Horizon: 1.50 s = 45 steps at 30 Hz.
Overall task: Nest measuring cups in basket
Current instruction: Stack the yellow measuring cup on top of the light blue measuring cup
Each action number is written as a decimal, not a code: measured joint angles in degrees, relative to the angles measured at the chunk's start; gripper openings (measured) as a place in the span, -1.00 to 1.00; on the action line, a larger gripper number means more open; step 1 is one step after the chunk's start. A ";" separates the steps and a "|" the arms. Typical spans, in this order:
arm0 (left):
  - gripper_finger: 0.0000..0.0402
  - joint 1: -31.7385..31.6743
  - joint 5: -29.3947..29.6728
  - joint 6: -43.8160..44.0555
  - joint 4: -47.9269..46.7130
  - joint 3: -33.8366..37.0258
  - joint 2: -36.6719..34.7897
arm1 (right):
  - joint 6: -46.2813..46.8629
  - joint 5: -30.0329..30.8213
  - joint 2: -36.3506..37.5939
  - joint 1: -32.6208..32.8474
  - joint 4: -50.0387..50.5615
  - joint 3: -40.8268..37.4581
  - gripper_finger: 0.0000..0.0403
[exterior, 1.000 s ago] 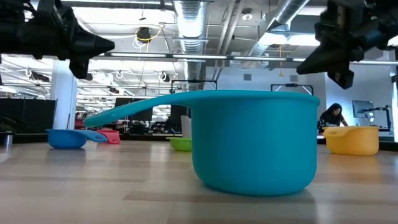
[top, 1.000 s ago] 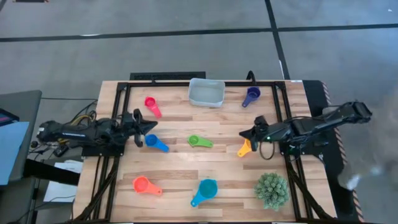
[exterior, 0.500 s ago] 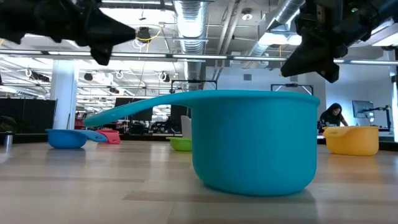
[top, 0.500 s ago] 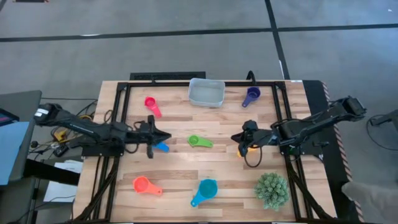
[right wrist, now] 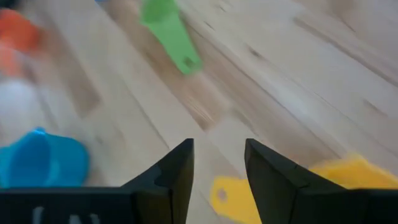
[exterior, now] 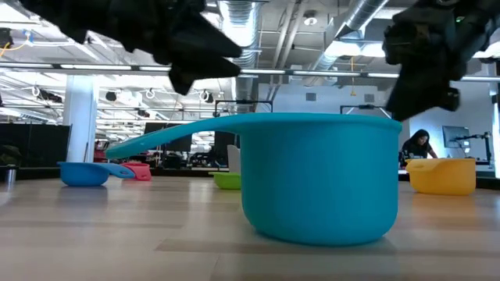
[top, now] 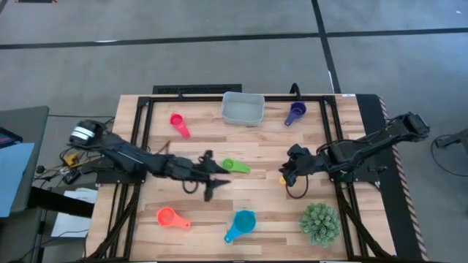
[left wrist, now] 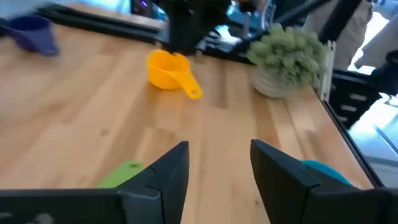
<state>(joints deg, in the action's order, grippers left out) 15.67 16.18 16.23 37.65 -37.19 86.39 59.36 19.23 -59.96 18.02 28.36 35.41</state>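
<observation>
My left gripper [top: 216, 175] stands open above the table's middle, beside the green cup [top: 235, 166]. That arm covers the blue cup in the high view; it shows on the table in the low view [exterior: 84, 173]. My right gripper [top: 289, 172] is open and tipped down just over the yellow cup [right wrist: 348, 171], whose handle [right wrist: 227, 198] lies below its fingers. The pink cup [top: 179, 124], purple cup [top: 295, 112], orange-red cup [top: 172, 218] and teal cup [top: 240, 225] rest apart on the wood. The basket [top: 243, 108] sits at the far edge, nothing in it.
A spiky green plant [top: 319, 223] stands at the near right corner. A black frame [top: 146, 109] runs around the wooden table top. Bare wood lies between the green cup and the yellow cup. In the left wrist view, the right arm [left wrist: 186, 25] stands behind the yellow cup [left wrist: 168, 65].
My left gripper has swept from the table's left side toward the middle, over the blue cup, up to the green cup, and its fingers have parted. My right gripper has tipped further down over the yellow cup. No cup has moved.
</observation>
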 joint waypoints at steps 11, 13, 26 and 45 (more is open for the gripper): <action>-0.26 2.38 -1.97 0.61 -13.43 -17.13 17.21 | 18.21 1.76 -3.26 4.15 32.90 5.82 -0.25; -0.26 2.29 -1.87 0.75 -15.77 -19.15 18.15 | 20.40 1.74 -3.83 3.21 35.99 5.40 -0.26; -0.26 2.27 -1.88 0.94 -19.58 -20.68 18.29 | 18.61 -3.54 -4.16 -4.35 28.69 -0.93 -0.37; -0.26 2.38 1.31 1.18 -21.57 -20.61 17.44 | 15.58 -4.20 -4.16 -4.86 24.51 -3.07 -0.72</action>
<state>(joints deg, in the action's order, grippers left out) 18.04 17.49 17.42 16.07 -57.80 103.83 74.94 15.03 -64.12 13.16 52.87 32.34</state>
